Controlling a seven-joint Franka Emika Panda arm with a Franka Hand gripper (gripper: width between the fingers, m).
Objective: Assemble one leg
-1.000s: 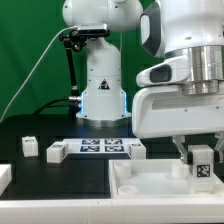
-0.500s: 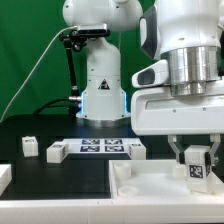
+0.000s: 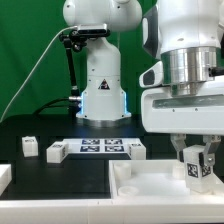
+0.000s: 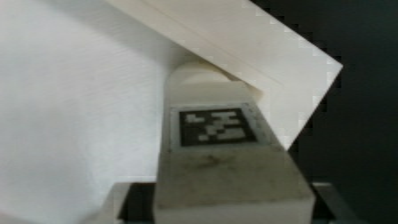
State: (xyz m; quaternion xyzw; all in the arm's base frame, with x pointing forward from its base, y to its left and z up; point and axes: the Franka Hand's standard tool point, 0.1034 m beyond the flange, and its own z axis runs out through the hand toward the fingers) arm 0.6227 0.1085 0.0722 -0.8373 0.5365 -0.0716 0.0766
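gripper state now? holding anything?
The gripper: closed, holding the leg between its fingers.

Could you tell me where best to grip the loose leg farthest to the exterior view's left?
Probably across its opposite side faces, from straight above: the loose leg sits low on the table, standing alone, leaving room for fingers. The gripper currently grips the held leg.
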